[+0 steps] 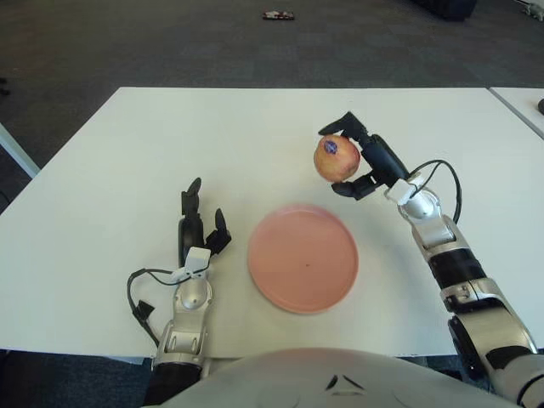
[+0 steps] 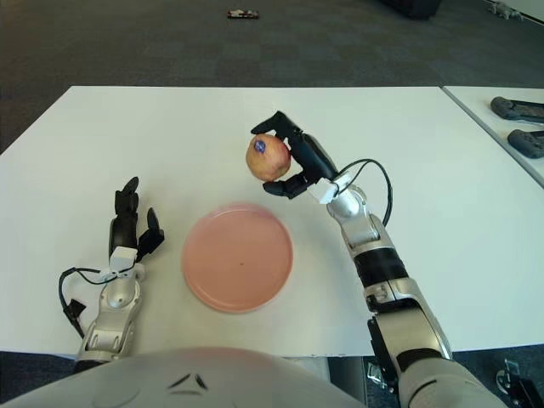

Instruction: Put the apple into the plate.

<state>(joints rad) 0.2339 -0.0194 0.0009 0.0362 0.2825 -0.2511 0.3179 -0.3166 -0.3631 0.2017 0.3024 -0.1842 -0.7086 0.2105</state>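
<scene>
A white table (image 1: 127, 170) stands on dark grey carpet (image 1: 170, 42), with a second white table (image 2: 501, 144) just to its right and a small dark object (image 1: 277, 14) lying on the floor beyond.

The apple (image 1: 337, 158), in the right hand (image 1: 364, 161), sits behind the plate (image 1: 303, 257); the left hand (image 1: 196, 234) lies left of it.

The apple (image 1: 337, 159) is red blending into yellow, with a small sticker that looks bluish-purple. The plate (image 1: 303, 257) is plain pale pink. The bench (image 1: 127, 170) is white. The right hand (image 1: 367, 161) has black fingers (image 1: 344, 127) on a silver arm; the left hand (image 1: 197, 231) matches. The floor (image 1: 170, 42) is dark grey carpet.
</scene>
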